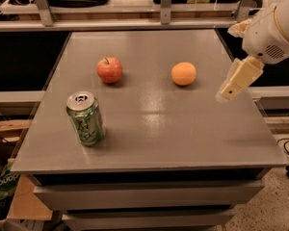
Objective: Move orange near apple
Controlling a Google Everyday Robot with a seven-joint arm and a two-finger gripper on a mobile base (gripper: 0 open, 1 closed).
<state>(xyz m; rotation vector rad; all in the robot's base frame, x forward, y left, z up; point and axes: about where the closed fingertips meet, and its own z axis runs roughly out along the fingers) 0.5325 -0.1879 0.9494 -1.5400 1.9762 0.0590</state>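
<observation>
The orange [183, 73] sits on the grey table [149, 129], right of centre. The red apple [109, 70] with a dark stem sits to its left, about two apple-widths away. My gripper [229, 91] hangs above the table's right side, to the right of the orange and a little nearer the camera, apart from it and holding nothing. The white arm housing [272, 30] is above it at the right edge.
A green drink can [85, 118] stands upright at the front left of the table. A shelf rail [135, 23] runs behind the table. Cardboard boxes [5, 177] lie on the floor at the left.
</observation>
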